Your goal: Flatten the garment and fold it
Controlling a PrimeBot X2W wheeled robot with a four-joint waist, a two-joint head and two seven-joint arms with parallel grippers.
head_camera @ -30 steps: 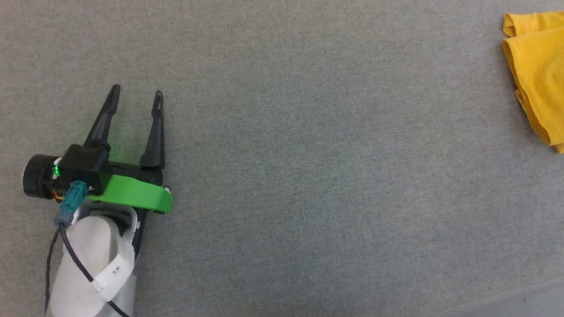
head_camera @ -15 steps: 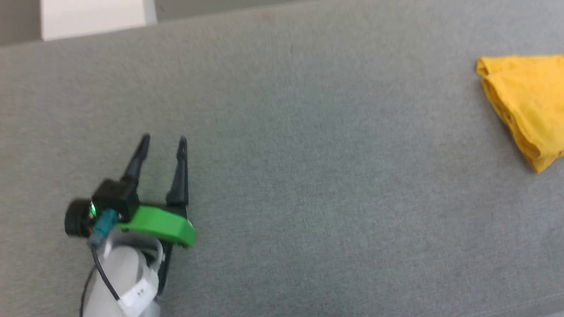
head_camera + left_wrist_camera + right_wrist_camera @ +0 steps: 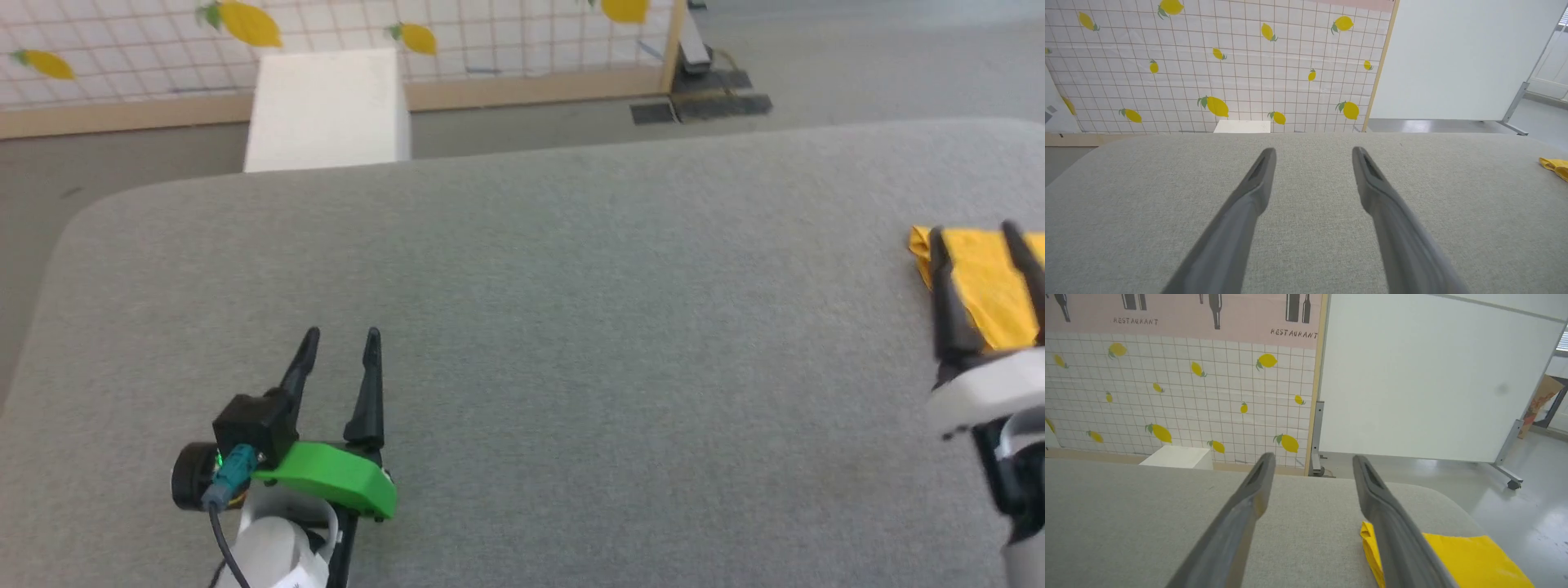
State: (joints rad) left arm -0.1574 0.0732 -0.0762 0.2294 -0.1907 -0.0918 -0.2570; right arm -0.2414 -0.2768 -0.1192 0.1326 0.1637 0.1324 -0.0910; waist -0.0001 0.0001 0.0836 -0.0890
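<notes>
Spreading well apart with nothing between them, the fingers of the right gripper point at the yellow T-shirt, which lies in a compact bundle near the right end of the grey cloth-covered table. In the right wrist view one finger crosses the near corner of the shirt, though whether it touches the cloth cannot be told. The left gripper also stands parted and empty, raised over bare table near the left end, well apart from the shirt. The printed face is not visible, only plain yellow layers with a doubled edge on the side facing the table's middle. The step in hand looks like drawing back from the shirt, now folded and set aside. To do it well, the right gripper should stay open and keep clear of the folded cloth as it withdraws. The shirt should then be left where it lies while both grippers go back to rest. The shirt sits close to the table's rounded end, so a pull outward could slide it off. Beyond the table stand a white box, a tiled wall covering printed with lemons and a plain white panel. The word "RESTAURANT" can be read twice on a pink strip with bottle shapes above the tiles.
</notes>
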